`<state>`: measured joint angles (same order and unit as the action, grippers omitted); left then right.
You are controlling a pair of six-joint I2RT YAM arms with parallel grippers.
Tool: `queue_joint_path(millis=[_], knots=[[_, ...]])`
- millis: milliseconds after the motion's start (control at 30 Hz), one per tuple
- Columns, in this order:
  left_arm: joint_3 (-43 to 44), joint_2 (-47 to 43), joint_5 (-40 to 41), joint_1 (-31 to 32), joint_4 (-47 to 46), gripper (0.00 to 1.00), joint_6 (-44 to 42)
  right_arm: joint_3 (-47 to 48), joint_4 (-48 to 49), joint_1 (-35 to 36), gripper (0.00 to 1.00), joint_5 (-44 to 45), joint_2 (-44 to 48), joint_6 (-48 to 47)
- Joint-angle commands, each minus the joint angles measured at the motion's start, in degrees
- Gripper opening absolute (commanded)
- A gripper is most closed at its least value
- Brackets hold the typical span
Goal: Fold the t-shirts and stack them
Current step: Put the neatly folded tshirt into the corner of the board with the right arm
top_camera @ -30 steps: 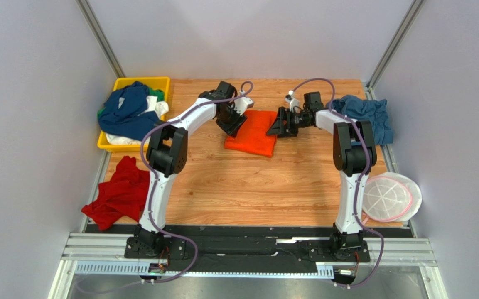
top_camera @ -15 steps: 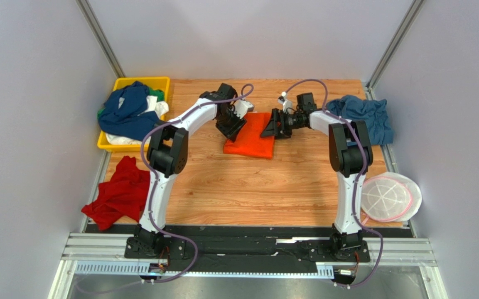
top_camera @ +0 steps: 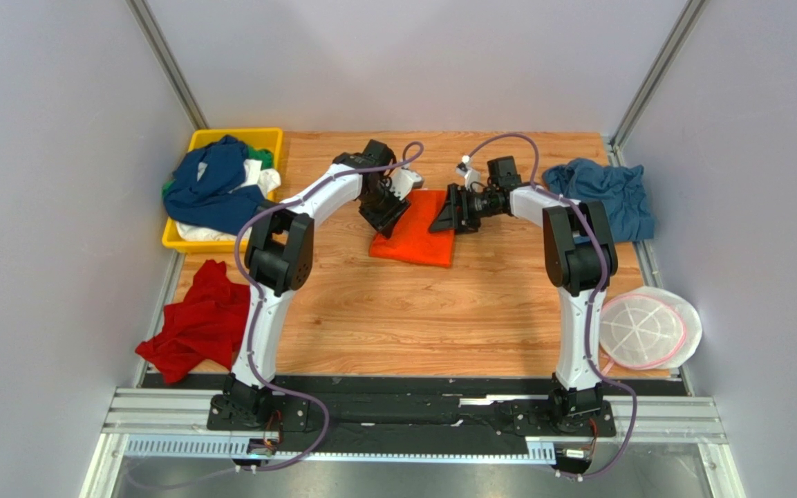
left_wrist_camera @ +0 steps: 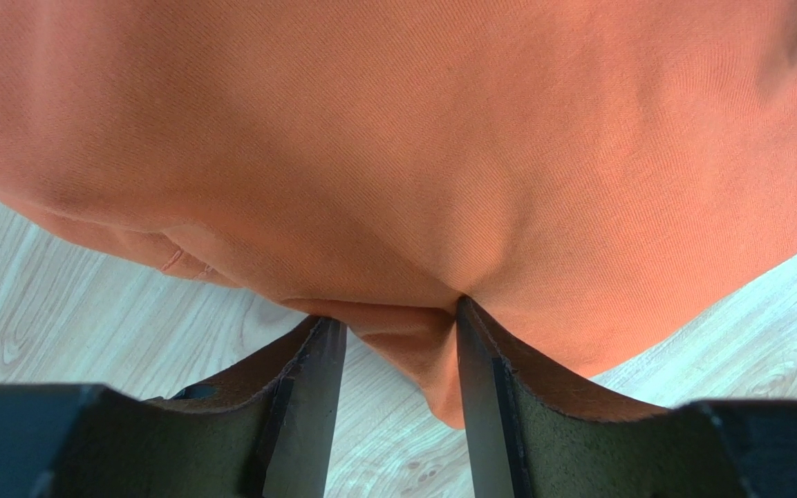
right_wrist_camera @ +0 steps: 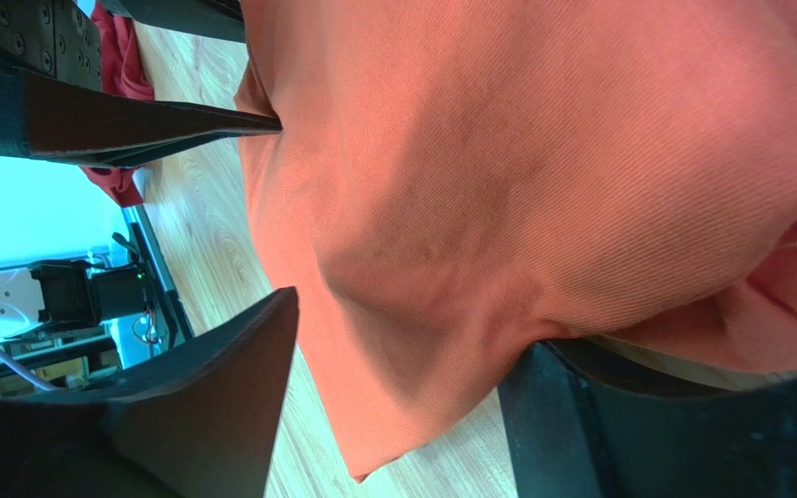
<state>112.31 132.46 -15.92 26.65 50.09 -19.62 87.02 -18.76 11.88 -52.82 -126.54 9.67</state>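
The bright orange t-shirt (top_camera: 418, 237) lies folded small at the middle back of the table. My left gripper (top_camera: 392, 215) is at its left edge and my right gripper (top_camera: 444, 220) at its right edge, facing each other. In the left wrist view the left gripper (left_wrist_camera: 397, 332) is open, with a corner fold of the orange t-shirt (left_wrist_camera: 423, 156) sagging between its fingers and bare wood showing in the gap. In the right wrist view the right gripper (right_wrist_camera: 408, 327) is wide open, with a corner of the orange t-shirt (right_wrist_camera: 537, 156) between its fingers.
A steel-blue t-shirt (top_camera: 605, 192) lies crumpled at the back right. The yellow tray (top_camera: 259, 136) at the back left holds a navy t-shirt (top_camera: 210, 187) over white and green ones. A red t-shirt (top_camera: 195, 322) lies at the left edge. The round white-and-pink disc (top_camera: 646, 327) sits front right.
My right gripper has moved left against the orange t-shirt's right edge, and the shirt keeps about the same width and place. The left gripper has hardly moved.
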Motion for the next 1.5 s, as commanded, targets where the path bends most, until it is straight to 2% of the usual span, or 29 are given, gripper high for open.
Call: queue_joint_path(millis=[0,133,400,500,533,600,633,800,1033,1167,1467], knots=[[-0.60,-2.21,-0.16,0.68,0.89,0.51,-0.95,0.08,1.01,0.34,0.67,-0.62,0.59,0.26],[-1.48,-2.74,0.19,0.68,0.72,0.51,-1.04,0.69,0.92,0.60,0.58,-0.62,0.33,0.35],[-2.01,-3.35,0.28,0.77,0.63,0.50,-1.04,2.54,-0.48,2.71,0.51,-0.01,-0.55,-0.09],[-2.10,-3.53,0.28,0.77,0.63,0.50,-1.04,3.41,-1.01,2.97,0.41,0.00,-1.07,-0.35],[-2.10,-3.53,0.28,0.77,0.54,0.50,-1.12,3.68,-1.19,2.97,0.34,0.08,-1.16,-0.70],[-2.10,-3.53,0.45,0.77,0.54,0.50,-1.12,4.21,-1.89,2.97,0.27,0.17,-1.34,-1.06],[-2.10,-3.53,0.54,0.77,0.63,0.50,-1.13,4.47,-2.24,2.97,0.20,0.26,-1.51,-1.32],[-2.53,-3.70,1.07,0.77,0.63,0.49,-1.48,5.44,-4.87,2.98,0.01,1.14,-1.17,-3.34],[-2.36,-6.60,2.56,0.77,0.28,0.49,-1.92,7.89,-13.56,2.62,0.00,5.35,0.85,-8.08],[0.53,-8.18,3.35,0.77,1.15,0.49,-2.18,10.01,-19.28,1.57,0.00,8.60,1.73,-11.32],[3.27,-10.56,6.34,0.77,2.65,0.49,-3.41,13.96,-29.83,-4.05,0.00,15.54,3.84,-15.38]])
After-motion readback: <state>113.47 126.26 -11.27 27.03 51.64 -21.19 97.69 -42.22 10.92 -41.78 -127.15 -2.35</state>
